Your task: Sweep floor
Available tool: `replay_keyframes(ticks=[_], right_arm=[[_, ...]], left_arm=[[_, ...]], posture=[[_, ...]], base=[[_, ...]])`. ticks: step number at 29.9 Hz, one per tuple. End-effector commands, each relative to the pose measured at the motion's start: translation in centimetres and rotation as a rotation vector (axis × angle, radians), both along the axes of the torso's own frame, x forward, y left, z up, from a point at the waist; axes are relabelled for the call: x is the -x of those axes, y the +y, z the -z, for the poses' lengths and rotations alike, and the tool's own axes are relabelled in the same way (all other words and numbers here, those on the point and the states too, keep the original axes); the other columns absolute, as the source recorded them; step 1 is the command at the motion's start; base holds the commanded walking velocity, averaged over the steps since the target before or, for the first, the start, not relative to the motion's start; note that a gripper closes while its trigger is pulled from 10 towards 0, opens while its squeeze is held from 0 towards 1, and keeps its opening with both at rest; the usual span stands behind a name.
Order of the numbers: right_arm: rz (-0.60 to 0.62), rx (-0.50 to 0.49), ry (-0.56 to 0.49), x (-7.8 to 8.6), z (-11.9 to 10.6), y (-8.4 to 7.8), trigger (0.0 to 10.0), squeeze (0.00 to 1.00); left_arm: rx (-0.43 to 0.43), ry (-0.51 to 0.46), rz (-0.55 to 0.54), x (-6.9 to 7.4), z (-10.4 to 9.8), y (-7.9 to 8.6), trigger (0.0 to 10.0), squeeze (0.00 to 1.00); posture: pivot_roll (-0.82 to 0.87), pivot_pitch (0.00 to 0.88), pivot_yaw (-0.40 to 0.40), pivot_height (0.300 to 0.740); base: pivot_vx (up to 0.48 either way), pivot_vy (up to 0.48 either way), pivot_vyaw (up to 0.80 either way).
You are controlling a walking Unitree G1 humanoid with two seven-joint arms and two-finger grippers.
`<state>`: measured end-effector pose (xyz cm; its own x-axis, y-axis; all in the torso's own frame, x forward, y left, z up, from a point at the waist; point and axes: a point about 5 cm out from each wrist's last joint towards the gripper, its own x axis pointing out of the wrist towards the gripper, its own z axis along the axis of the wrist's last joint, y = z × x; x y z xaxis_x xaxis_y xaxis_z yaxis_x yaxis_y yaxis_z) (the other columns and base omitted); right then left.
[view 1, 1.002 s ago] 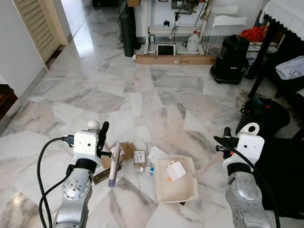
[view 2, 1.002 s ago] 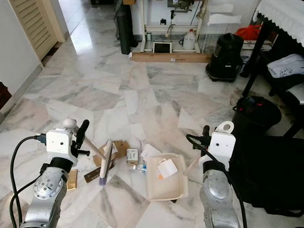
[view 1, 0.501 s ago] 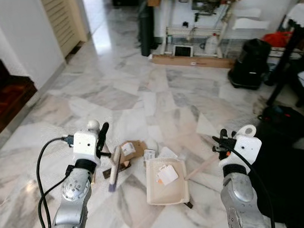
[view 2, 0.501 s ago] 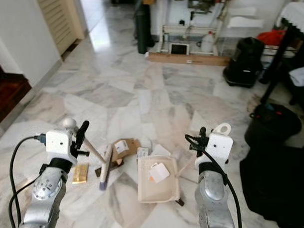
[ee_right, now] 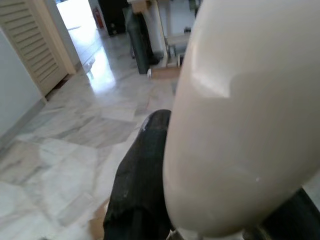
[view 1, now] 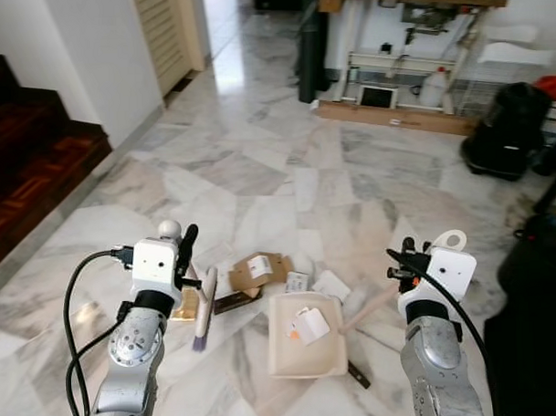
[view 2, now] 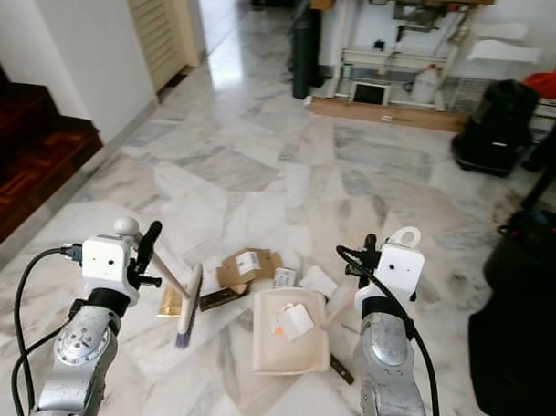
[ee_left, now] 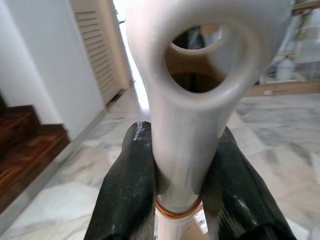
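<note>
A small brush (view 1: 205, 306) is being held by the left gripper (ee_left: 175, 200), whose two black fingers (ee_left: 127, 195) are being pressed together around the pale handle. A cream dustpan (view 1: 305, 339) is being held by its long handle in the right gripper (ee_right: 170, 200). One black finger is being pressed against that handle; the other finger is hidden, so a firm grip is only a guess.

On the marble floor (view 1: 258, 163), the dustpan is being kept at about 3 o'clock from the brush. A white scrap (view 1: 309, 324) is already lying inside the pan. A brown card piece (view 1: 259, 268), a small white box (view 1: 296, 281) and a dark strip (view 1: 236, 302) are being left at about 12 o'clock from the pan. So the sweeping is judged to be only partly done.
</note>
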<state>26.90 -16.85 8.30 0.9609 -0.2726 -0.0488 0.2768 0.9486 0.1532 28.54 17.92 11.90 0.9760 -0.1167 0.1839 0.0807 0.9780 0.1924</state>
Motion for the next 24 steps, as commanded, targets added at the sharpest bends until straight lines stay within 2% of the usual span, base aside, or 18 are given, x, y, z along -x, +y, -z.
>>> replay_keyframes(ticks=[1,11,13,15,24], right_arm=[[0.030,-0.063,-0.058,-0.11,-1.18,-0.18,10.0,0.00],[0.038,-0.091,-0.051,0.03,-1.00,-0.09,10.0,0.00],[0.063,-0.151,-0.043,0.08,-0.73,-0.43,10.0,0.00],[0.066,-0.164,-0.039,0.07,-0.67,-0.50,10.0,0.00],[0.049,-0.170,-0.034,0.03,-0.65,-0.26,10.0,0.00]], left_arm=[[-0.020,-0.065,-0.001,-0.02,-1.51,0.15,10.0,0.00],[-0.025,-0.059,-0.001,0.02,-1.55,0.32,10.0,0.00],[-0.024,-0.058,0.001,0.04,-1.58,0.30,10.0,0.00],[-0.022,-0.058,0.002,0.04,-1.62,0.29,10.0,0.00],[-0.019,-0.052,0.000,0.22,-1.68,0.17,10.0,0.00]], posture=[[-0.02,0.039,0.028,0.740],[-0.02,0.051,0.034,0.740],[-0.01,0.056,0.034,0.740],[-0.01,0.063,0.033,0.740],[-0.01,0.078,0.025,0.740]], base=[[0.000,0.000,0.80],[0.000,0.000,0.80],[0.000,0.000,0.80],[0.000,0.000,0.80],[0.000,0.000,0.80]])
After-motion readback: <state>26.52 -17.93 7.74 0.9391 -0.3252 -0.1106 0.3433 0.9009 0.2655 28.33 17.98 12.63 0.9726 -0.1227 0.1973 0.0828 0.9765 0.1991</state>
